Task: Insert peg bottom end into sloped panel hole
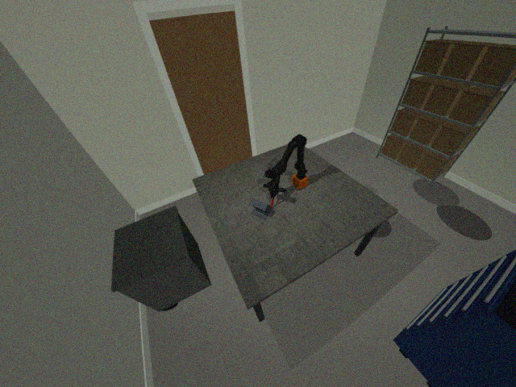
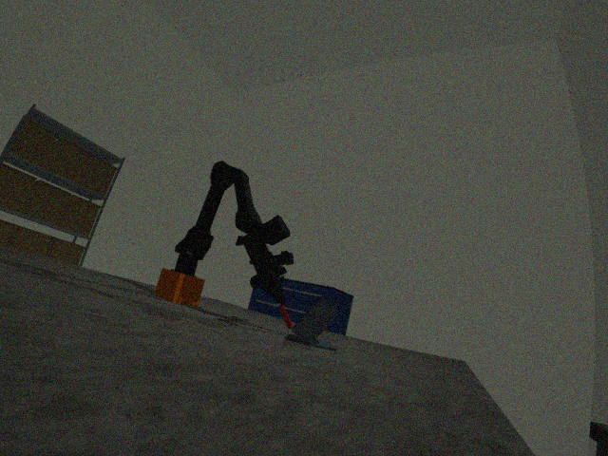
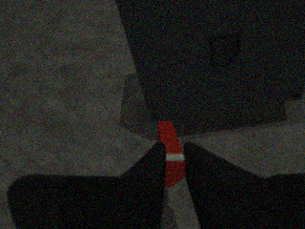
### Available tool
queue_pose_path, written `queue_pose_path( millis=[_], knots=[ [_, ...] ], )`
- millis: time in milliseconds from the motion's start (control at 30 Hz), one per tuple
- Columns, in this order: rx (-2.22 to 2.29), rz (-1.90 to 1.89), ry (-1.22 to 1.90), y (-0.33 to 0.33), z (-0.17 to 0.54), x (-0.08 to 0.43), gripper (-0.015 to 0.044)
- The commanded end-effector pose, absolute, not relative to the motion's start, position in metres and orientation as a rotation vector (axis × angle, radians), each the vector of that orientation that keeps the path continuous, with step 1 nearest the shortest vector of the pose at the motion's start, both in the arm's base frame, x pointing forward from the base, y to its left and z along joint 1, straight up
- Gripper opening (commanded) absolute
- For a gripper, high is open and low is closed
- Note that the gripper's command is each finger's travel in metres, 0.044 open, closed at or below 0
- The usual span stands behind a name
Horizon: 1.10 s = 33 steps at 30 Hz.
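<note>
My gripper [image 1: 273, 197] [image 2: 281, 302] [image 3: 173, 150] is shut on the red peg [image 1: 272, 202] [image 2: 286, 316] [image 3: 174, 169], which has a pale band. The peg is tilted, its lower end pointing down toward the panel side. The dark sloped panel [image 1: 261, 205] [image 2: 316, 318] [image 3: 176, 67] stands on the table beside the peg. In the wrist view the peg's far end is at the panel's lower edge; whether they touch I cannot tell. The hole [image 3: 224, 50] shows as a faint dark outline in the face, up and right of the peg, and the peg is outside it.
The table [image 1: 291, 245] [image 2: 196, 392] carries the arm's orange base [image 1: 300, 181] [image 2: 180, 288] behind the gripper. The panel has a flat foot on the table around its lower end. A shelf rack, a dark box and a blue container stand away from the table.
</note>
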<state>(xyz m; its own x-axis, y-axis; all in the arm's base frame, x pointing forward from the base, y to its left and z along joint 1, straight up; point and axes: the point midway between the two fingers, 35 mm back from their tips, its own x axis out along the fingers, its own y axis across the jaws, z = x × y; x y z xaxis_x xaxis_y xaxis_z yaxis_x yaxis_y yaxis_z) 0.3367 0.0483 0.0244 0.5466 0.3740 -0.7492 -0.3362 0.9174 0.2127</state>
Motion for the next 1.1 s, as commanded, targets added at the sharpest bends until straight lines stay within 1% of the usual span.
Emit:
queue_pose_path(
  millis=[0, 1067],
  knots=[
    [0.044, 0.427, 0.856, 0.045, 0.028, 0.339, 0.0000],
    [0.049, 0.435, 0.646, 0.023, 0.035, 0.338, 0.0000]
  ],
)
